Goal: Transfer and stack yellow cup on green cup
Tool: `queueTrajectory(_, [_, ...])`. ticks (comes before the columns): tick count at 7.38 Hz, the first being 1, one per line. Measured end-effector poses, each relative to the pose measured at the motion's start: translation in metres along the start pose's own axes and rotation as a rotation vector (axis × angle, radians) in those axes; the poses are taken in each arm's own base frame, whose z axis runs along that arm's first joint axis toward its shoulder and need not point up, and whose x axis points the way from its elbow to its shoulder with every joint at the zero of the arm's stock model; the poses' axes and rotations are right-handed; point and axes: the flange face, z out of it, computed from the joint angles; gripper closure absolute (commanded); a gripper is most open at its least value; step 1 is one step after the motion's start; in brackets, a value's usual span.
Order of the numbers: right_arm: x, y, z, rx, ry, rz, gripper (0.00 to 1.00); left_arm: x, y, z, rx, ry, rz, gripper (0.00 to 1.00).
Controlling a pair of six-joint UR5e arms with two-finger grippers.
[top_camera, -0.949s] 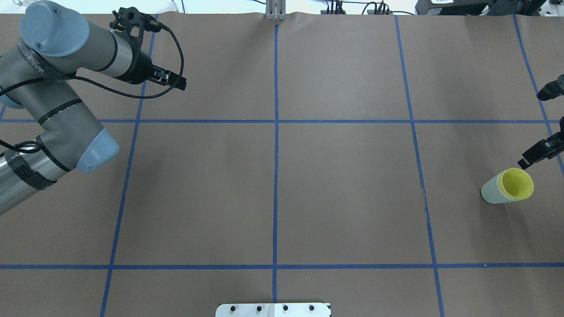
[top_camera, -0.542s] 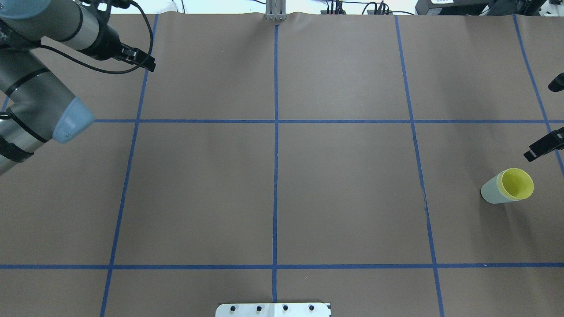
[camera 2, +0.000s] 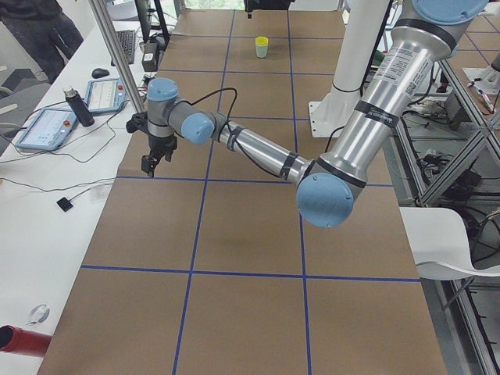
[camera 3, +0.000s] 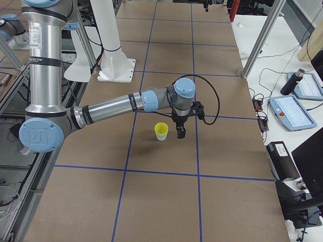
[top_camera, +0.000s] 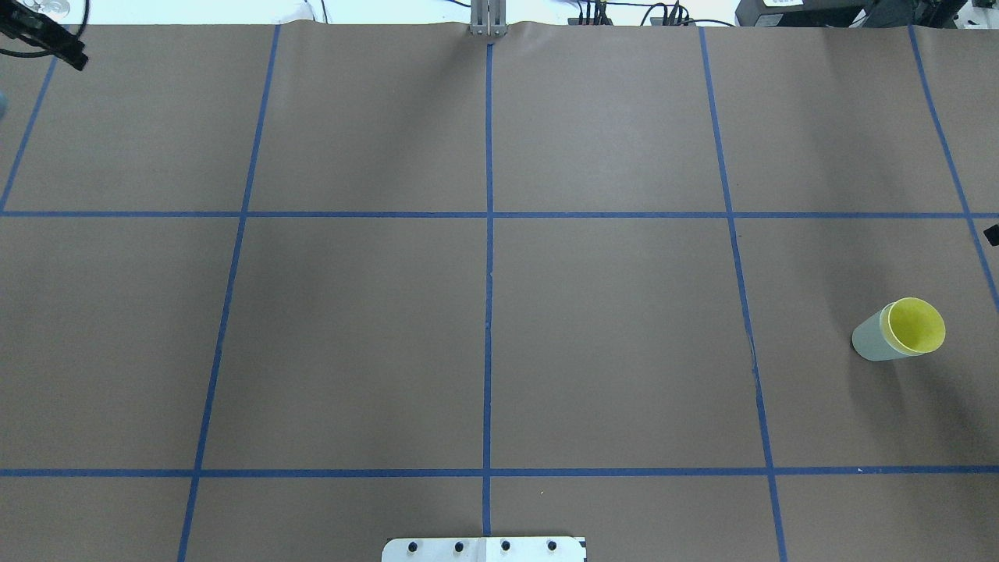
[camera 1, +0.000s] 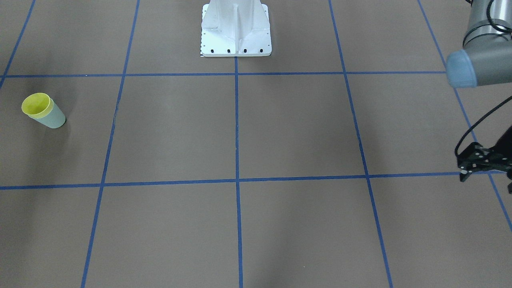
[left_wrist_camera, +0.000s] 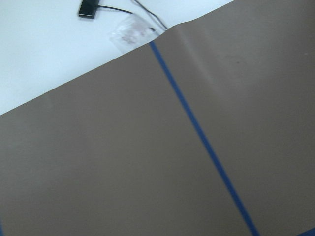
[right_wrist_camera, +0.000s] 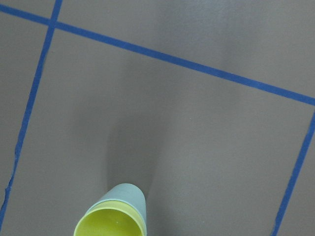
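The yellow cup (top_camera: 915, 325) sits nested inside the green cup (top_camera: 868, 342), upright at the table's right side. The pair also shows in the front-facing view with the yellow cup (camera 1: 35, 105) in the green cup (camera 1: 55, 118), and in the right wrist view (right_wrist_camera: 111, 224). My right gripper (camera 3: 179, 133) hangs beside the cups, apart from them, and only a dark tip (top_camera: 992, 232) shows overhead. My left gripper (top_camera: 69, 56) is at the far left corner, nothing in it; it also shows in the exterior left view (camera 2: 150, 166). Both grippers are wide open.
Blue tape lines grid the brown table. The white robot base plate (top_camera: 484, 549) sits at the near middle edge. A side desk with tablets (camera 2: 51, 125) and a bottle (camera 2: 72, 105) runs along the table's far edge, where a person stands.
My left arm has swung back to the far left corner, almost out of the overhead view. My right gripper has drawn away from the cups to the right edge. The cups have not moved.
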Motion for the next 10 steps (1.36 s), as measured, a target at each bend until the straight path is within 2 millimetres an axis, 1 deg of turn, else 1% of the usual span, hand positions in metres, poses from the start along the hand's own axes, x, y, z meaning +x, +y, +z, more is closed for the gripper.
queueTrajectory(1, [0.007, 0.0, -0.003, 0.007, 0.003, 0.015, 0.01, -0.048, 0.035, -0.005, -0.023, 0.043, -0.066, 0.0])
queueTrajectory(2, [0.02, 0.002, -0.009, 0.019, 0.009, 0.045, 0.01, -0.081, 0.075, 0.003, -0.049, 0.088, -0.122, 0.0])
queueTrajectory(3, [0.034, 0.006, -0.016, 0.033, 0.013, 0.077, 0.01, -0.106, 0.119, 0.02, -0.082, 0.086, -0.165, 0.0])
queueTrajectory(4, [0.047, 0.012, -0.022, 0.045, 0.014, 0.108, 0.01, -0.127, 0.167, 0.039, -0.112, 0.054, -0.193, 0.0])
queueTrajectory(5, [0.059, 0.018, -0.028, 0.056, 0.016, 0.134, 0.01, -0.142, 0.197, 0.043, -0.113, 0.032, -0.211, 0.0])
queueTrajectory(6, [0.068, 0.023, -0.032, 0.065, 0.02, 0.154, 0.01, -0.152, 0.207, 0.033, -0.115, 0.034, -0.245, 0.0])
queueTrajectory(8, [0.089, 0.034, -0.035, 0.068, 0.018, 0.202, 0.01, -0.149, 0.209, 0.005, -0.139, 0.051, -0.254, 0.0])
queueTrajectory(9, [0.098, 0.041, -0.033, 0.063, 0.016, 0.225, 0.01, -0.15, 0.211, -0.004, -0.15, 0.054, -0.246, 0.0])
queueTrajectory(10, [0.106, 0.049, -0.029, 0.054, 0.016, 0.244, 0.01, -0.152, 0.213, -0.007, -0.157, 0.054, -0.245, 0.0])
